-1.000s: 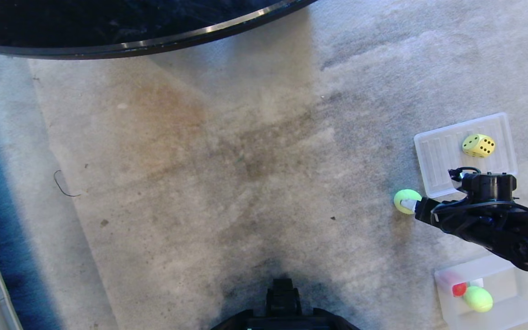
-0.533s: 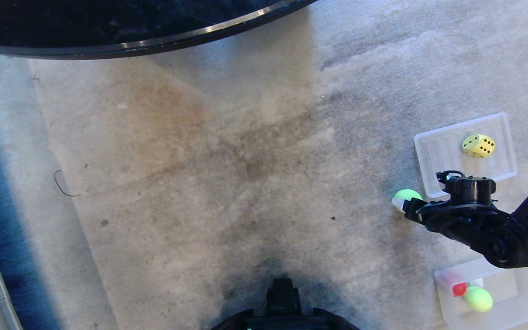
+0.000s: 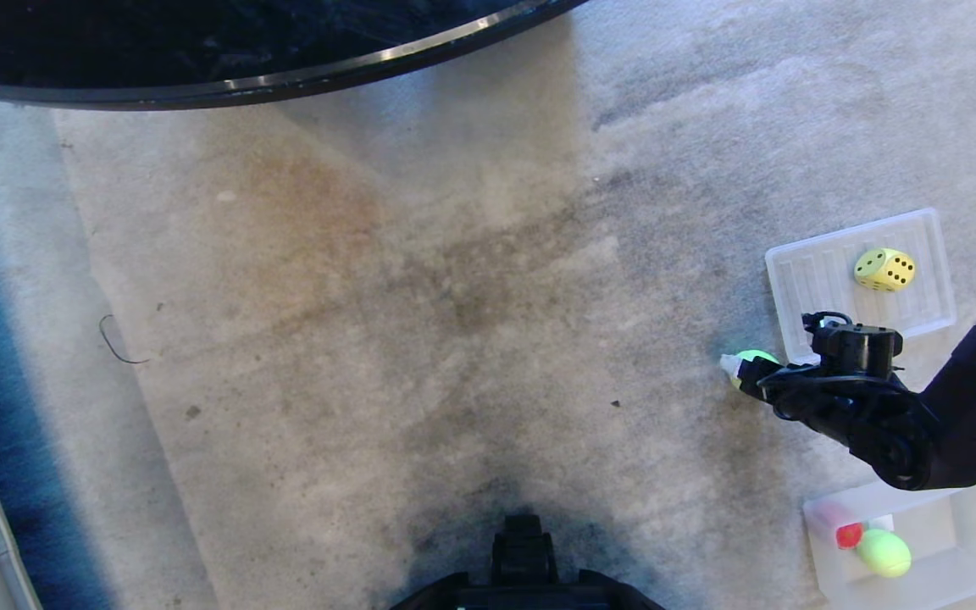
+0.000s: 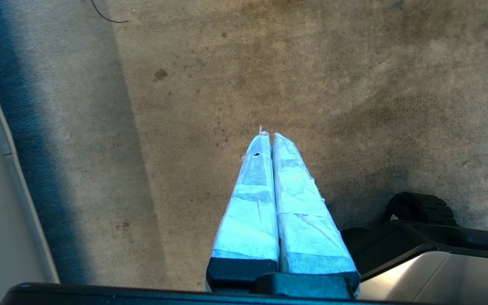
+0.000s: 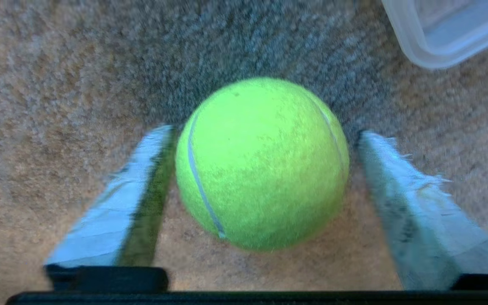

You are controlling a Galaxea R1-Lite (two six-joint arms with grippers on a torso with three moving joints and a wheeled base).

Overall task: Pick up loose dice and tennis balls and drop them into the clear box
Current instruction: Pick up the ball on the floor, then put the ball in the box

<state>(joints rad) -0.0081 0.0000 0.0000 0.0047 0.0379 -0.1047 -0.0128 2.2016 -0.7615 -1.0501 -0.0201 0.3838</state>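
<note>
A fuzzy yellow-green tennis ball (image 3: pixel 749 357) (image 5: pixel 262 163) lies on the carpet. My right gripper (image 3: pixel 738 370) (image 5: pixel 265 132) is low over it and open, one taped finger on each side, with a small gap at each. In the head view the gripper hides most of the ball. The clear box (image 3: pixel 958 517) at the near right holds a second tennis ball (image 3: pixel 884 552) and a red die (image 3: pixel 849 535). A yellow die (image 3: pixel 884 268) with black dots rests on the flat ribbed lid (image 3: pixel 810 284). My left gripper (image 4: pixel 268 134) hangs parked over bare carpet, shut and empty.
A dark round table edge (image 3: pixel 285 80) curves across the far side. The robot's base (image 3: pixel 522 568) shows at the near middle, and one of its wheels (image 4: pixel 422 207) in the left wrist view. A thin black wire (image 3: pixel 115 339) lies at the left. A corner of the lid (image 5: pixel 447 29) lies just past the ball.
My right arm has reached further out and sunk, so the open fingers now straddle the tennis ball and cover most of it. The ball, both dice and the box have stayed put.
</note>
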